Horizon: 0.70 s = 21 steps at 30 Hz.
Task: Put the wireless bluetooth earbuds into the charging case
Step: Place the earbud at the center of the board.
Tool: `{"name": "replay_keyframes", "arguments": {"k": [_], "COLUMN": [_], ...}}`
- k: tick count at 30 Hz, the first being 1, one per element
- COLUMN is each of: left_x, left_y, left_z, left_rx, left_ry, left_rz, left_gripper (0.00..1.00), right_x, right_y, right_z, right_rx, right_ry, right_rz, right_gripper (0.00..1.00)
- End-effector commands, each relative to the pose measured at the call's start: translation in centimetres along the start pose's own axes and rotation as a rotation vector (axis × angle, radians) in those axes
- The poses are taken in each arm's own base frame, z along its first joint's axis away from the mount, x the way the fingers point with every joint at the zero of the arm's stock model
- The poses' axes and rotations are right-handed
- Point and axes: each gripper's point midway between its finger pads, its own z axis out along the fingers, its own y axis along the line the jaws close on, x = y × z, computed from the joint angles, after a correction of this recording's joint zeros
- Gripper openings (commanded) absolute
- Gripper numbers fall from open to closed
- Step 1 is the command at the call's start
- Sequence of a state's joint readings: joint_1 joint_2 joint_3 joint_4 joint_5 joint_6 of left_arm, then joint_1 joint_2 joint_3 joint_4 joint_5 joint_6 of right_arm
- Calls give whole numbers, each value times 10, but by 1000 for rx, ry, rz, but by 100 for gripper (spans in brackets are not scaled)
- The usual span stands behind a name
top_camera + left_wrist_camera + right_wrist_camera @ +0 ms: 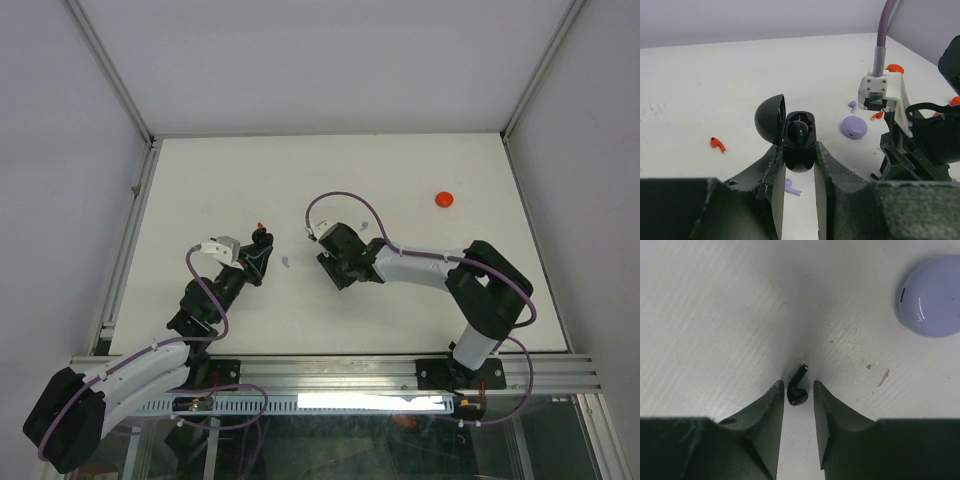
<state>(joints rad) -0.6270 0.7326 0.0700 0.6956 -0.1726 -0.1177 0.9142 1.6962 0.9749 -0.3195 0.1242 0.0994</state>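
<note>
My left gripper [799, 151] is shut on an open black charging case [800, 134], its lid [771, 119] swung left; in the top view it [260, 246] is left of centre. My right gripper [798, 384] points down at the table, narrowly open, with a black earbud [797, 395] lying between its tips, small gaps on both sides. In the top view this gripper [336, 258] is at mid-table. Loose earbuds lie about: a red one [717, 144], a lavender one [792, 187] under my left fingers, another lavender one [852, 105] and a red one [877, 115].
A closed lavender case [854, 127] lies beside the right gripper and also shows in the right wrist view [930, 296]. A red disc [444, 199] lies at the far right. The table's raised frame [140, 200] borders the left side.
</note>
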Motion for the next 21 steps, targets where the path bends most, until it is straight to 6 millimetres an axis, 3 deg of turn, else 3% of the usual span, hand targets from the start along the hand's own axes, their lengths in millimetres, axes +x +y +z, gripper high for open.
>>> {"name": "replay_keyframes", "arguments": {"k": [1,9,21], "left_x": [-11,-8,-8], "left_y": [-5,-5,-6], "left_z": [0,2,2], "left_rx": [31,35,38], "left_ry": [-48,-38,-36], "left_rz": [13,16,19], "left_gripper": [1,1,1], "right_x": [-13,-3,-5], "right_y": [-6,-22,-55], "right_z": [-15,-16,-19], "right_rx": [37,122,261], "right_ry": [-59,-28,-23], "right_rz": [17,-4,13], "right_gripper": [36,39,41]}}
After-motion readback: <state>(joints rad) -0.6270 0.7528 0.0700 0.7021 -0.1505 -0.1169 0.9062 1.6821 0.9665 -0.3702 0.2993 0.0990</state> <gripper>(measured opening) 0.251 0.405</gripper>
